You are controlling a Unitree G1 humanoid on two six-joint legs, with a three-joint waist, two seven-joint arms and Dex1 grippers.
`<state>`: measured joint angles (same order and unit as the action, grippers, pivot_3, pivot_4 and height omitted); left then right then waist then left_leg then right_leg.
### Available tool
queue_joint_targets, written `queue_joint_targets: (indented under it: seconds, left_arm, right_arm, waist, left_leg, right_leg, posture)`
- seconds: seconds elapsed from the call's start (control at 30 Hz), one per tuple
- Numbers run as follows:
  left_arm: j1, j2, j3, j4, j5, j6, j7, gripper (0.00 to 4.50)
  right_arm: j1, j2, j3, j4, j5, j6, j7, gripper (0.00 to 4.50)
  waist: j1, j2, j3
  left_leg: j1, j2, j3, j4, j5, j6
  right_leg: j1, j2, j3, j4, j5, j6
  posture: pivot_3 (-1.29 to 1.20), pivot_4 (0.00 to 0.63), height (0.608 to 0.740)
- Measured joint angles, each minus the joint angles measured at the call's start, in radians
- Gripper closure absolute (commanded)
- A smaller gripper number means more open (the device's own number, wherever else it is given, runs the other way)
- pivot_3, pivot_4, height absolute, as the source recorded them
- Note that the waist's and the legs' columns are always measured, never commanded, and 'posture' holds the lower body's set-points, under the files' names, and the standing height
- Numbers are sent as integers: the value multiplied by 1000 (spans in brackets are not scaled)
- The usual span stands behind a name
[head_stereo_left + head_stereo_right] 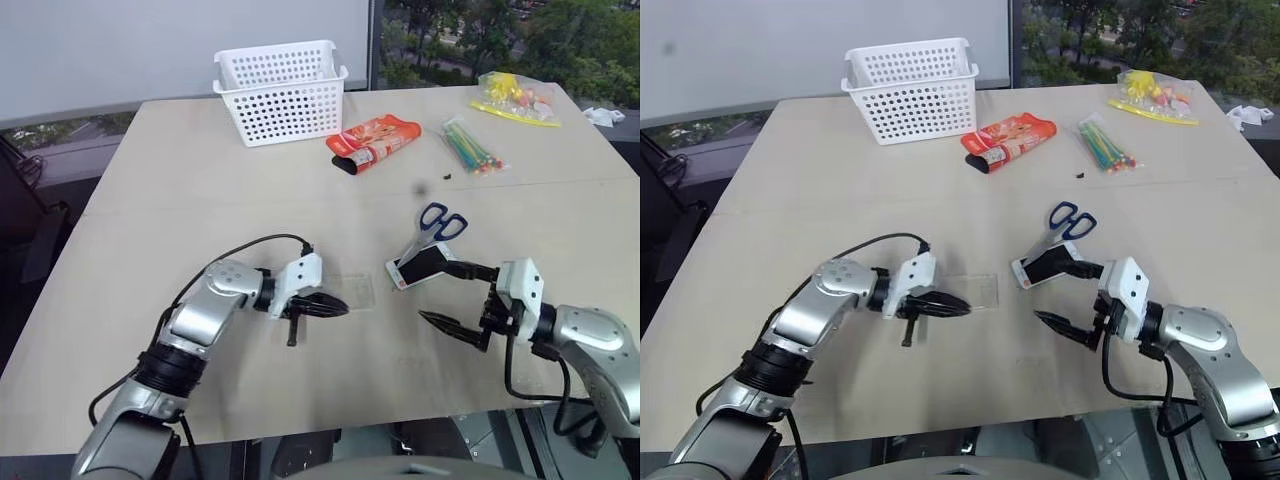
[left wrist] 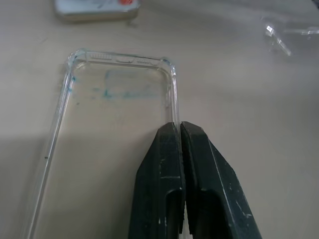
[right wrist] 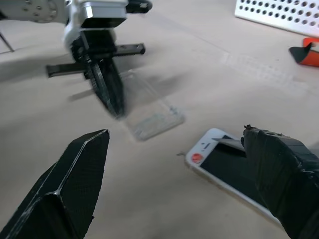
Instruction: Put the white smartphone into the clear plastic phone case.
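Left gripper is pinched on the long rim of the clear plastic phone case, which lies flat on the table and looks light, thin and springy. Just right of it lies the white smartphone, stiff and smooth, probably best held by its long edges. Right gripper hangs spread wide around the phone.

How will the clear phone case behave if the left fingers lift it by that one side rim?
The clear phone case looks thin-walled, so it will likely flex or twist. The left gripper pinches only its narrow glossy rim, so it may slip. It probably weighs little and could skid on the smooth table.
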<state>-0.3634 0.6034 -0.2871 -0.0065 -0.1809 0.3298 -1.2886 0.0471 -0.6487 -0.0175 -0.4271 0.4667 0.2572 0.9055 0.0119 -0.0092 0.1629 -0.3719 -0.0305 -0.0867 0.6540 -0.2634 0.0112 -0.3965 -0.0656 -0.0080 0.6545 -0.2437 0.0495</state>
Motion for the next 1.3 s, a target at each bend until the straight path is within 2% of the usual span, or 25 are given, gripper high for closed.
queue_joint_targets:
  seconds: [0.03,0.07,0.1,0.27,0.4,0.53,0.57,0.6,0.73,0.9,1.0,1.23,1.27,1.3]
  left_arm:
    - [5,1,-1,-10,0,5,0,3381]
    - [9,4,-7,-25,0,8,-1,2763]
    - [10,4,-9,-28,0,7,0,2493]
    - [19,-16,17,-35,-2,-11,85,104]
    - [19,-3,152,-197,-126,80,139,104]
    - [31,33,207,-294,-170,132,161,104]
    - [105,63,245,-370,-178,192,211,104]
    - [123,65,251,-396,-182,208,229,104]
    - [165,65,283,-501,-217,275,316,104]
    - [205,65,293,-562,-250,320,386,104]
    - [217,71,297,-571,-256,323,404,49]
    - [216,73,297,-572,-266,321,436,49]
    - [215,73,297,-571,-269,320,438,49]
    - [212,73,295,-571,-270,317,439,49]
  right_arm:
    - [-5,-1,0,7,-5,0,-1,0]
    - [-14,-2,0,23,-25,-1,-7,0]
    - [-16,-3,0,28,-30,-1,-11,0]
    - [-88,-3,6,116,-116,1,-61,0]
    - [-301,-3,53,287,-240,-11,-104,0]
    - [-380,-19,97,371,-305,-22,-98,0]
    - [-550,12,143,581,-351,6,-95,0]
    - [-595,20,149,652,-365,11,-96,0]
    - [-706,58,178,877,-403,-31,-62,0]
    - [-778,66,201,1007,-433,-108,12,0]
    - [-800,66,211,1039,-444,-110,51,746]
    - [-832,69,240,1057,-480,-113,144,3812]
    - [-835,67,246,1055,-486,-107,158,4030]
    - [-838,63,248,1055,-495,-100,172,4482]
  waist:
    - [0,0,0]
    - [0,0,0]
    - [0,0,0]
    - [0,-1,2]
    - [-24,-4,7]
    - [-26,-4,7]
    - [-39,-4,8]
    - [-39,-4,8]
    - [-27,-5,9]
    - [-28,-5,9]
    - [-27,-5,9]
    - [-32,-7,7]
    - [-30,-7,7]
    - [-28,-8,7]
  left_leg:
    - [0,0,0,0,0,0]
    - [0,0,0,0,0,0]
    - [0,0,1,0,0,0]
    - [1,0,1,0,0,0]
    - [-5,0,2,1,1,-1]
    - [-7,0,1,0,1,-2]
    - [-11,0,5,-1,3,-5]
    - [-11,0,5,-1,3,-5]
    - [-12,0,3,-2,2,-4]
    - [-11,0,5,-1,1,-2]
    - [-10,0,5,-1,1,-2]
    - [-9,1,6,-1,1,-2]
    - [-8,1,6,-1,1,-2]
    - [-8,1,6,-1,1,-2]
  right_leg:
    - [0,0,0,0,0,0]
    - [0,0,0,0,0,0]
    - [0,0,0,0,0,0]
    - [0,0,1,0,-1,2]
    - [-8,0,3,3,1,-1]
    - [-10,0,2,4,1,-1]
    - [-16,0,6,5,1,-1]
    - [-16,0,5,4,1,-1]
    - [-16,0,5,3,1,-1]
    - [-16,0,6,4,2,-2]
    - [-16,0,6,5,2,-2]
    - [-15,1,7,5,2,-2]
    - [-15,1,7,6,2,-2]
    - [-15,1,7,6,2,-2]
  posture:
    - [0,150,740]
    - [0,150,740]
    - [0,150,740]
    - [0,150,740]
    - [0,150,740]
    - [0,150,740]
    - [0,150,740]
    - [0,150,740]
    - [0,150,740]
    - [0,150,740]
    - [0,150,740]
    - [0,150,740]
    - [0,150,740]
    - [0,150,740]
